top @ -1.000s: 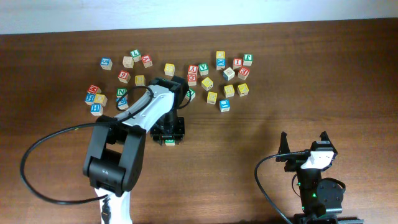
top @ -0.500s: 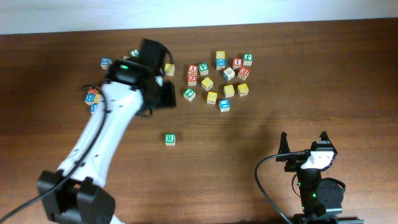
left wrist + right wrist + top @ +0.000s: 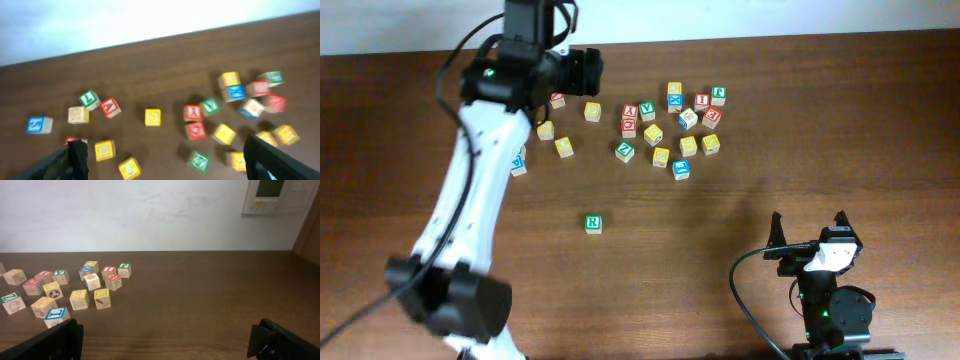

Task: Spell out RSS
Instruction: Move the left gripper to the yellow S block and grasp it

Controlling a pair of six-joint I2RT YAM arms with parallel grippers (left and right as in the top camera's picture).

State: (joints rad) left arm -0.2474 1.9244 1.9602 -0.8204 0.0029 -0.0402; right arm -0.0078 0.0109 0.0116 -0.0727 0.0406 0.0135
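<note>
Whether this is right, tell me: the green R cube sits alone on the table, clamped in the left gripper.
Not clamped: the overhead view shows the R cube alone on the table, with the left gripper far off above the pile.

A dark brown wooden table [image 3: 770, 130] carries scattered small red-faced wooden cubes [image 3: 712, 117] and blue-faced wooden cubes [image 3: 681, 169]. Behind it, a white wall [image 3: 150, 210] bears 1 white rectangular panel [image 3: 277, 196].

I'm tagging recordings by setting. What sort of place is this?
Probably an indoor robotics lab or office: a wooden table against a plain white wall, a control panel mounted on that wall, and scattered letter blocks.
</note>
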